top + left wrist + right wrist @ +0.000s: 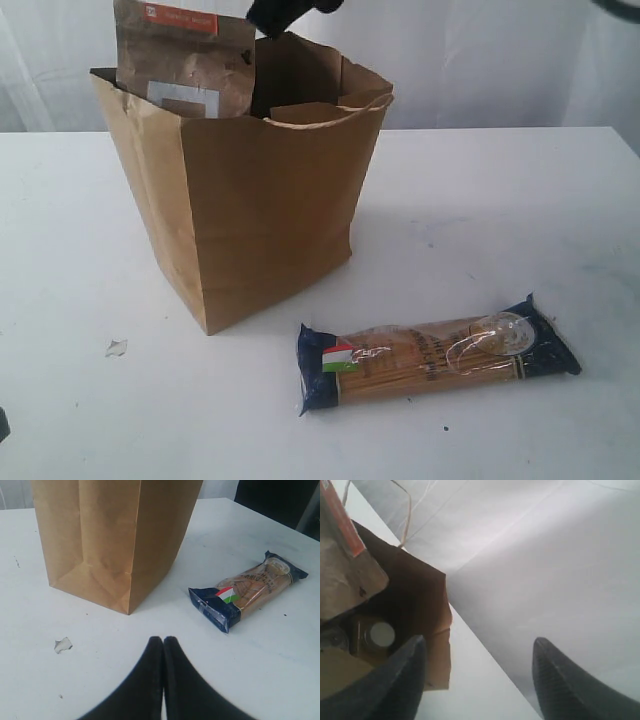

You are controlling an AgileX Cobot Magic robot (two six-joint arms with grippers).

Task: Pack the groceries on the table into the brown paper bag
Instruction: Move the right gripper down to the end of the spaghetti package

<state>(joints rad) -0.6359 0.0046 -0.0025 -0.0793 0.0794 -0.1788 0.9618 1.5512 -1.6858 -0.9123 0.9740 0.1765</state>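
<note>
The brown paper bag stands upright on the white table. The brown pouch with a white square sticks up out of the bag's top at the back left. Down inside the bag, the right wrist view shows a white-capped jar beside the pouch. The blue-ended spaghetti pack lies flat on the table in front of the bag, to its right. My right gripper hangs open just above the bag's mouth, holding nothing. My left gripper is shut and empty, low over the table in front of the bag and apart from the spaghetti pack.
A small white scrap lies on the table left of the bag's front corner; the left wrist view shows the scrap too. A white curtain backs the scene. The table's far edge runs behind the bag.
</note>
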